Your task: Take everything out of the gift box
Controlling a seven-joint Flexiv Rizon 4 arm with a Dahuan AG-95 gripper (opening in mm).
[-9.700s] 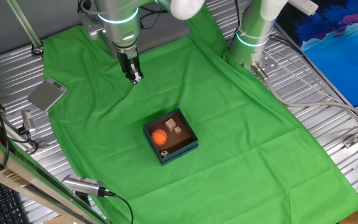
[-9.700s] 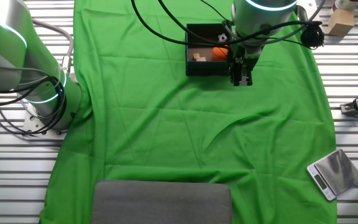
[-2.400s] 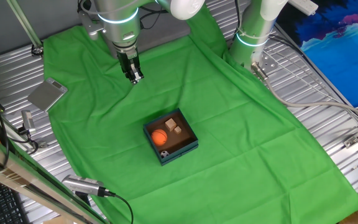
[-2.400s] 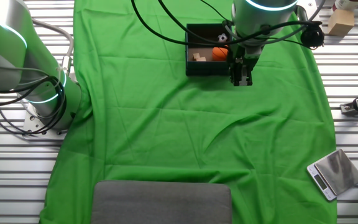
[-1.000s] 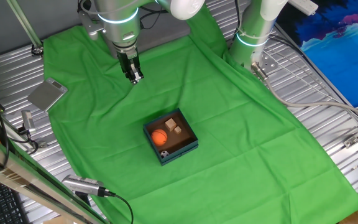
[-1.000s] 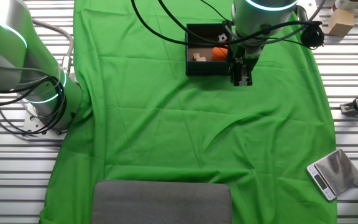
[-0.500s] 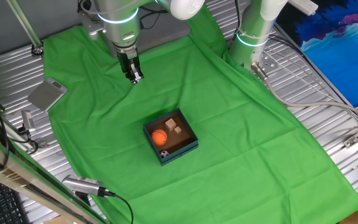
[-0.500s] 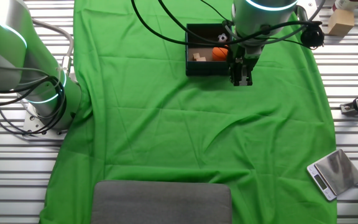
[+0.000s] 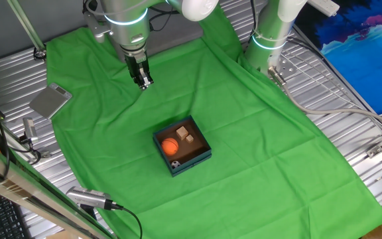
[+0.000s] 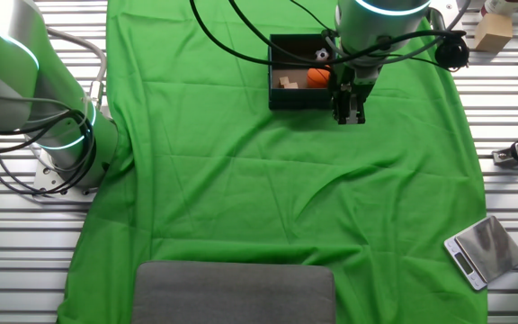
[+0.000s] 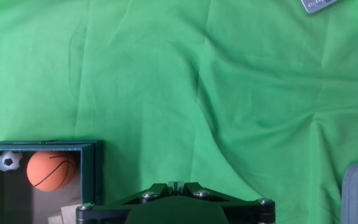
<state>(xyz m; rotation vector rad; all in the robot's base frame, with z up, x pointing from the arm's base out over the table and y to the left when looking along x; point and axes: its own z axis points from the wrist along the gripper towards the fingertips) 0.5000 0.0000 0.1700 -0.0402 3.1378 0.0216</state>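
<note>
The gift box [image 9: 194, 161] stands on the green cloth, teal outside and brown inside. In it lie an orange ball [image 9: 170, 147] and two tan cubes [image 9: 182, 131] [image 9: 189, 139]. The hand view shows the box wall [image 11: 95, 171] at lower left, with the orange ball [image 11: 51, 170], a tiny soccer ball [image 11: 7, 161] and a cube's corner [image 11: 64, 215]. My gripper [image 9: 143, 83] hangs above the cloth, well off to one side of the box, fingers together and holding nothing. In the other fixed view the gripper [image 10: 349, 117] appears just beside the box [image 10: 295, 102]; the ball [image 10: 319, 77] shows there.
A grey scale plate [image 9: 50, 101] lies at the cloth's edge, also seen as the plate [image 10: 484, 251]. A grey pad [image 10: 234, 292] sits at one end of the cloth. A second arm's base [image 9: 270, 40] stands at the far side. Metal slats surround the cloth.
</note>
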